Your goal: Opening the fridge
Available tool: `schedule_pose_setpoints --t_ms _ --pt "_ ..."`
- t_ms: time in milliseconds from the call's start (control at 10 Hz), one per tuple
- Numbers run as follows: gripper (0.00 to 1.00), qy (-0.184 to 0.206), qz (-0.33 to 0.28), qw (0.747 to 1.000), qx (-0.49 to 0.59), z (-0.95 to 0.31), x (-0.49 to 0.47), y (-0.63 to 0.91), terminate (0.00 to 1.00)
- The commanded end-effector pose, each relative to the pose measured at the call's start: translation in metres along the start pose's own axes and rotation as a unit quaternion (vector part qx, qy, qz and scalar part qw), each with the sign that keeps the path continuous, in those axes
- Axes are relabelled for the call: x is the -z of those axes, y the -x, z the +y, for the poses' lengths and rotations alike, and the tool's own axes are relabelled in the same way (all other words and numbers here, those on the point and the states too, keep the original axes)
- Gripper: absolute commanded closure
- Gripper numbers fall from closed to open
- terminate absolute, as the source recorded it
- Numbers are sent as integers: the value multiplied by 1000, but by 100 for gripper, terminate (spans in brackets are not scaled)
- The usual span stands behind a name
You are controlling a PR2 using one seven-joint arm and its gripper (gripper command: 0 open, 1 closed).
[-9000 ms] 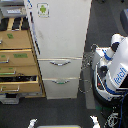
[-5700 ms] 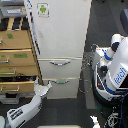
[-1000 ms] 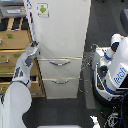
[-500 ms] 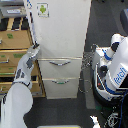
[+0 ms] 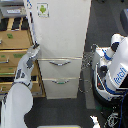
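The tall white fridge stands in the middle of the exterior view. Its large upper door carries a small green-and-white sticker. Two lower drawers have silver bar handles. The upper door looks closed. My white arm rises from the lower left. My gripper is at the left edge of the upper door, near its bottom corner. It is too small and blurred to tell whether its fingers are open or shut.
A wooden drawer cabinet stands against the fridge's left side, with drawers pulled out. A second white-and-blue robot stands to the exterior view's right of the fridge. The floor is dark.
My arm came in from the lower left and rose. My gripper has moved up and right to the left edge of the upper door. The fridge door has not visibly moved.
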Motion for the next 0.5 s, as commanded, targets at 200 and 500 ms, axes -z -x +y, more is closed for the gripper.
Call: schedule_pose_setpoints --t_ms 200,500 --pt "100 39 -52 991 116 -36 -67 189 0" --pt "100 17 -71 978 196 -100 -145 324 0"
